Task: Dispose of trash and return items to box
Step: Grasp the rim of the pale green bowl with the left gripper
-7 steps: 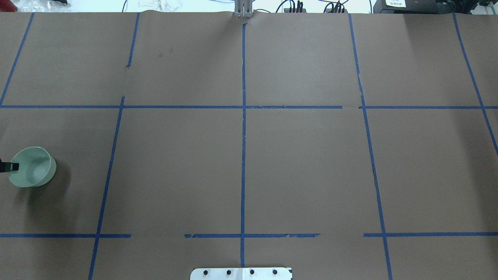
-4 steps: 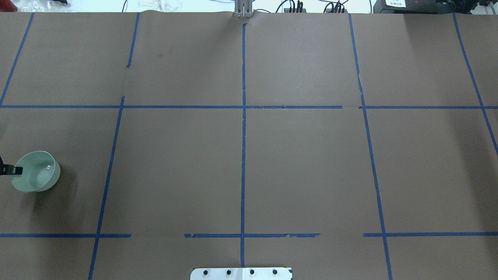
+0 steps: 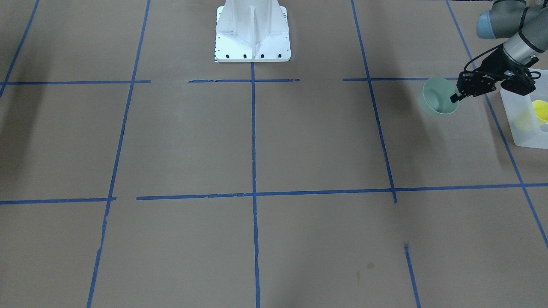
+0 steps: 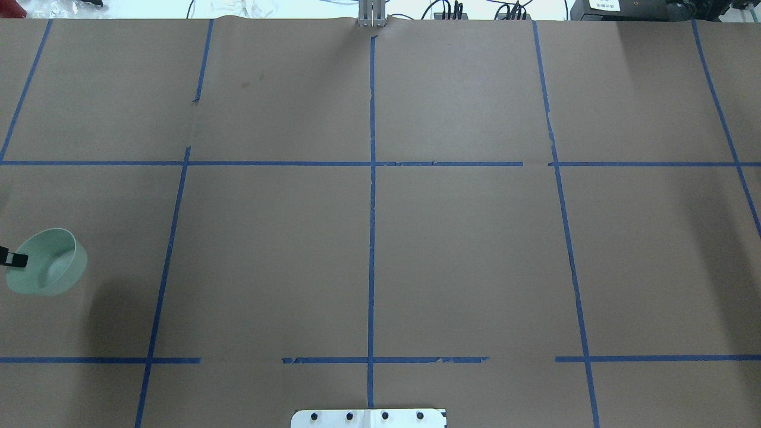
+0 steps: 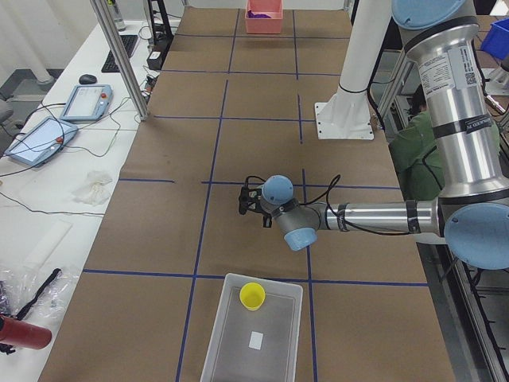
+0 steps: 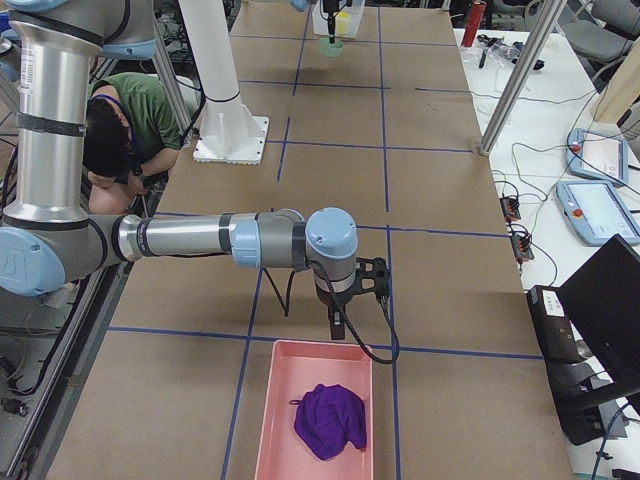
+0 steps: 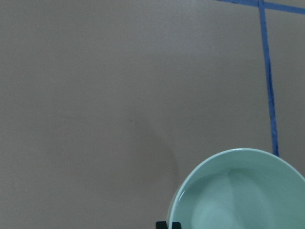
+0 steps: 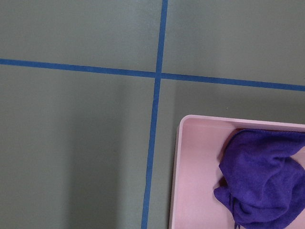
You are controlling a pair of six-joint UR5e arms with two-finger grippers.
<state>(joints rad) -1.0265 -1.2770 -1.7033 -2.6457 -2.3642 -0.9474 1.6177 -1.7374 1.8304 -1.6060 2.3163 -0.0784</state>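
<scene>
My left gripper (image 3: 454,97) is shut on the rim of the pale green bowl (image 3: 436,96) and holds it tilted above the table, just beside the box. The bowl also shows at the left edge of the overhead view (image 4: 44,270) and in the left wrist view (image 7: 243,195). The frosted-white box (image 3: 520,124) stands at the table's left end, with the yellow cup (image 3: 540,110) inside it. In the exterior left view the cup (image 5: 253,295) sits at the box's (image 5: 211,342) near-arm end. My right gripper (image 6: 337,330) hangs by a pink tray; I cannot tell if it is open.
A pink tray (image 6: 275,420) with a purple cloth (image 6: 330,420) lies at the table's right end, and shows in the right wrist view (image 8: 190,167). The white robot base (image 3: 252,38) stands at mid-table on the robot's side. A seated person (image 6: 125,130) is behind the base.
The bowl in my left gripper has shifted slightly left and tilted more. Its shadow now lies farther from it, so it has risen.
</scene>
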